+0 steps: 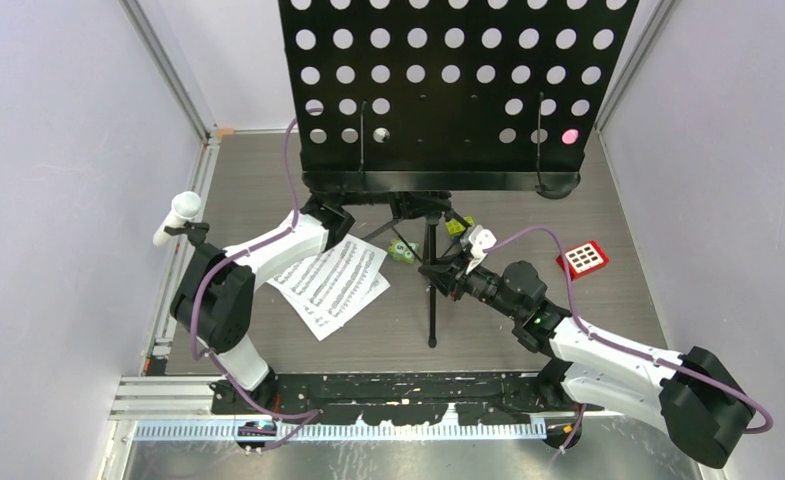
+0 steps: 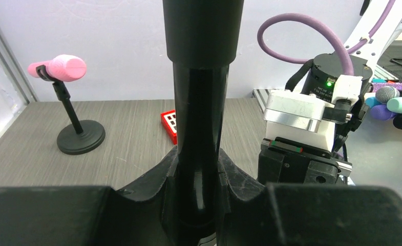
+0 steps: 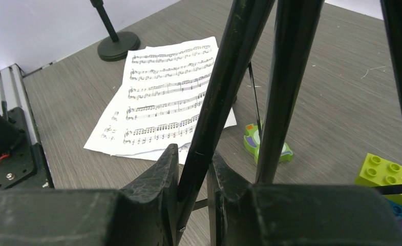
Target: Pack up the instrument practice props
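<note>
The black perforated music desk (image 1: 468,160) is standing on the wood-grain tabletop (image 1: 248,190) — the left tool (image 2: 196,174) is clamping its glossy round pole (image 2: 201,102), the right tool (image 3: 191,174) is pinching a slim tripod leg (image 3: 224,87) beside flat printed sheet-music pages (image 3: 163,102).

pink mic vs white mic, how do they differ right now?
The pink microphone stands far right; the white microphone stands far left. In the top view the pink one shows only through a hole in the music desk; the white one is in plain sight. Both sit in black mounts.
</note>
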